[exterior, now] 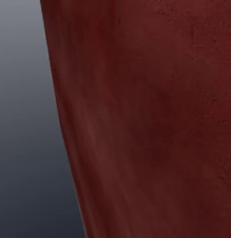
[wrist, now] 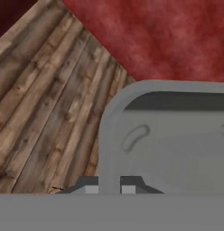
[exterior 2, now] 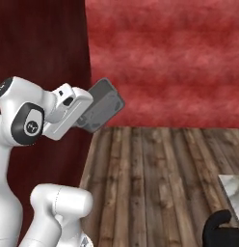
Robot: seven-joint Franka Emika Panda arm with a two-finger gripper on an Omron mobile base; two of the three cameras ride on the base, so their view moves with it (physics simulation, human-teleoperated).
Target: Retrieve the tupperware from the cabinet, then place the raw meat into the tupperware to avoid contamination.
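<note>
Nearest in the hand view, the gripper [wrist: 109, 187] has its two dark fingertips pinched nearly together on the rim of the tupperware [wrist: 172, 144], a grey rounded-corner container whose shallow interior faces the camera. Held by its edge like this, it hangs clear of everything, which suits carrying rather than setting down. In the right base view the same container [exterior 2: 103, 105] sits at the end of the raised arm, tilted with its open interior turned toward the camera, up in the air at the left.

Beneath and beyond it runs the wooden plank floor [exterior 2: 150, 183], bare across the middle, so there is open room ahead and to the right. At the near right a corner of a marble-topped counter [exterior 2: 233, 190] juts in, with a dark rounded object [exterior 2: 219, 230] just in front of it (too cropped to identify); that corner is the edge to mind in any swing rightward.

Farthest off, the red wall [exterior 2: 165, 58] closes the scene, and a darker red panel [exterior: 145, 116] stands close on the left, leaving little room there. By my judgement the retrieval is done; the meat transfer is not yet.
</note>
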